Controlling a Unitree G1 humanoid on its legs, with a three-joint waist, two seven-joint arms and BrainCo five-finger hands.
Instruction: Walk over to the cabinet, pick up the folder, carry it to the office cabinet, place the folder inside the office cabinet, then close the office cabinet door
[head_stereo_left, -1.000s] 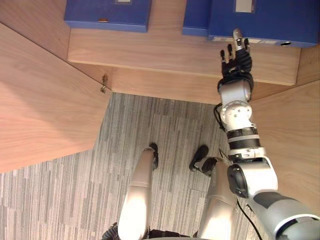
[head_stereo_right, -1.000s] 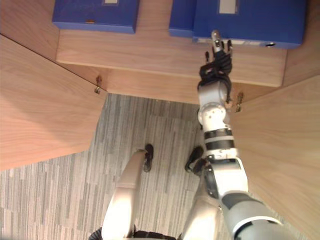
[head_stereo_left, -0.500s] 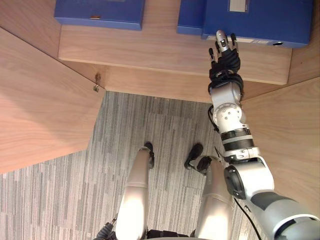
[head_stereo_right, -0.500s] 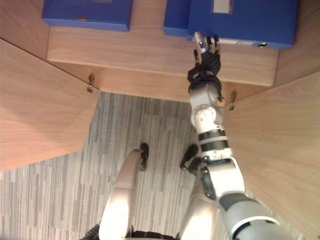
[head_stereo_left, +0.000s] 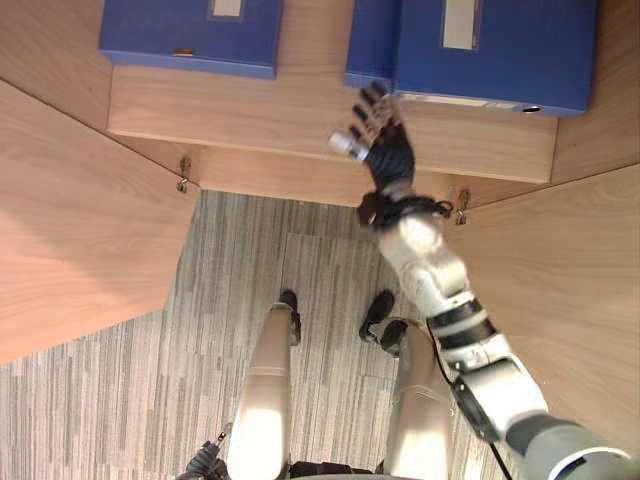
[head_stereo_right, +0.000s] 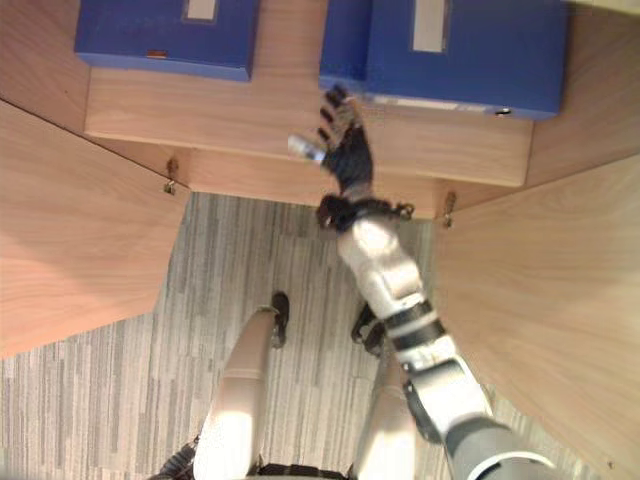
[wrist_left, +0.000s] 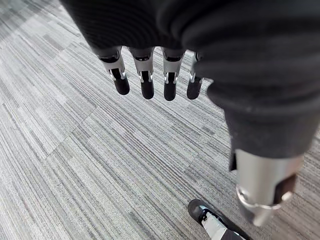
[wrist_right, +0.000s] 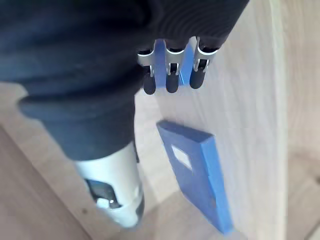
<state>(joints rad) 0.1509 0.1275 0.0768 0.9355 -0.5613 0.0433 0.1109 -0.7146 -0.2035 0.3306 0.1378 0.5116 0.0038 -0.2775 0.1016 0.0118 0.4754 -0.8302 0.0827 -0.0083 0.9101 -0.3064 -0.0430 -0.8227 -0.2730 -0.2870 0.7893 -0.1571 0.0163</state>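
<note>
Hovering right hand (head_stereo_left: 390, 155), fingers (head_stereo_left: 375, 103) spread, near folder (head_stereo_left: 520, 60); far edge cropped.

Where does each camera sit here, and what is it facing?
Left eye view: on the head, looking down at the cabinet shelf holding blue folders; the right hand hovers at its edge.
Right eye view: same scene from slightly aside.
Left wrist view: along the open left hand, facing carpet.
Right wrist view: along the right hand, facing a folder on that shelf.

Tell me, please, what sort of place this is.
Most likely an office: blue file folders lie on a light wooden cabinet shelf with open doors, above grey striped carpet tiles.
</note>
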